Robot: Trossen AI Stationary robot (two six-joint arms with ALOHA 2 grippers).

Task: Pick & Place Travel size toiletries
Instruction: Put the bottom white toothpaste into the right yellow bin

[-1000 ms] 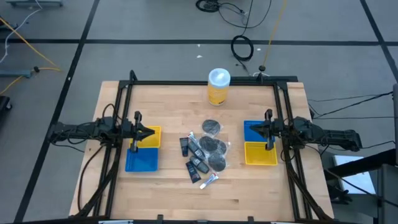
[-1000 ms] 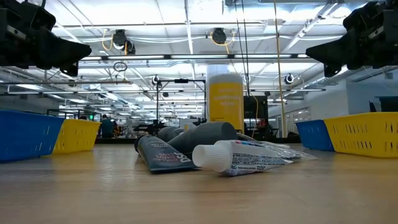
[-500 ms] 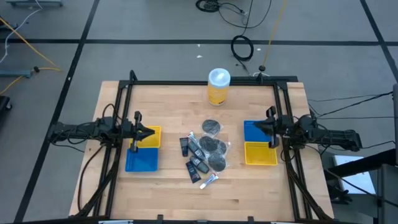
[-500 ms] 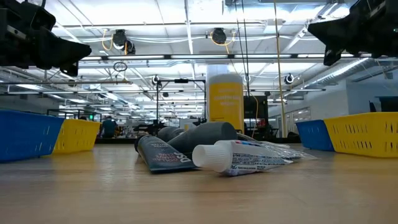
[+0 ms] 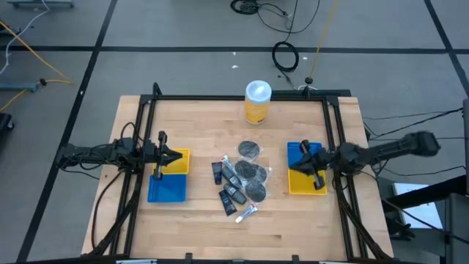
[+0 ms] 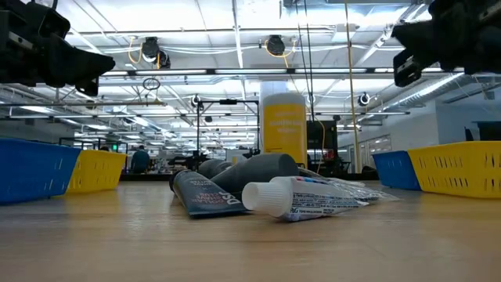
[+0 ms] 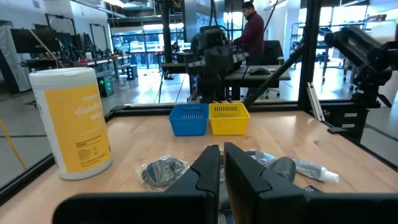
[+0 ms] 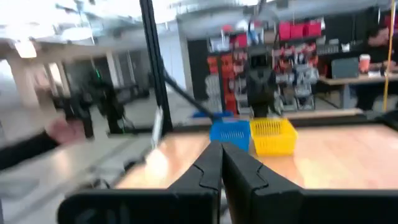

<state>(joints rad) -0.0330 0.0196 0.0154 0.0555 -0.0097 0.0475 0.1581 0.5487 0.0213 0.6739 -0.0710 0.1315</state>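
Travel size toiletries [image 5: 240,180] lie in a loose heap at mid-tabletop [image 5: 278,227], between the two tray pairs and touching neither. Heap makeup, high view: flat dark-grey discs [image 5: 250,149] on the canister-ward side, little black tubes [image 5: 229,192] toward the left arm's side, one whitish tube [image 5: 248,213] at the edge nearest the front of the tabletop. Low view shows the whitish tube [image 6: 309,197] lying flat, cap toward the camera, with a dark tube [image 6: 205,194] just beside it and grey rounded items stacked behind. Tall yellow canister [image 5: 258,101] with white lid stands upright near the far edge, well apart from the heap. Left tool [image 5: 170,158] hangs over the yellow tray [image 5: 180,163] of the left pair; blue tray [image 5: 167,190] adjoins it. Left wrist view: its fingers [image 7: 206,172] close together, only a thin gap, nothing between them. Right tool [image 5: 305,164] sits over the right pair, about where the blue tray [image 5: 296,150] meets the yellow tray [image 5: 305,185]. Right wrist view: fingers [image 8: 208,168] drawn together, holding nothing. Both tools are raised clear of the tabletop in the low view. A person [image 7: 251,32] stands in the room beyond, seen from the left wrist.
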